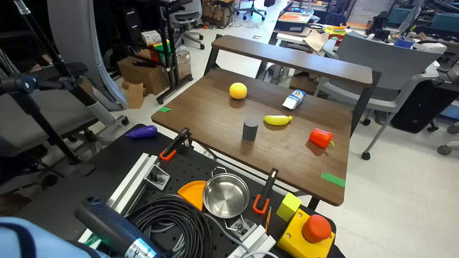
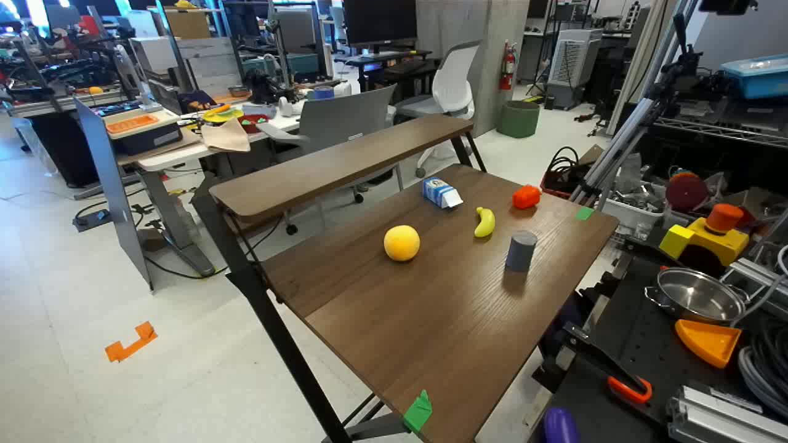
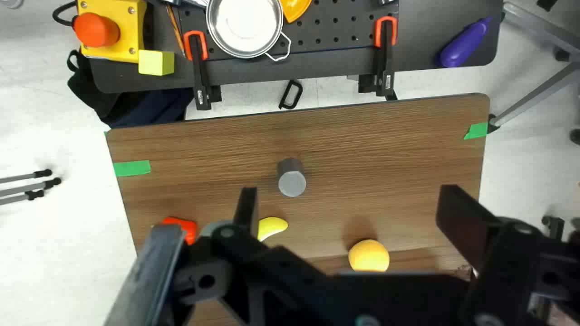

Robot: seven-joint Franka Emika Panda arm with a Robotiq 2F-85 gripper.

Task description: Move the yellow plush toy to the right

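Yellow plush toy (image 1: 238, 91), one: resting on the desk (image 1: 200, 100), lying nearer the raised shelf (image 1: 290, 59) than the opposite long edge; desk surface extending between it and the gray cylinder (image 1: 250, 130). End effector (image 3: 350, 210): gaping wide, gripping nothing.

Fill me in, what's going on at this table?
Nothing is being handled at this moment. In the wrist view, the black two-finger gripper hangs open above the brown wood-grain table, holding nothing. The job is to move the round yellow-orange plush toy to the right; it rests on the table, apart from the gripper. Also on the table are an upright dark-grey cylinder, a yellow banana-shaped item, a glossy red bell pepper and a blue-and-white carton.
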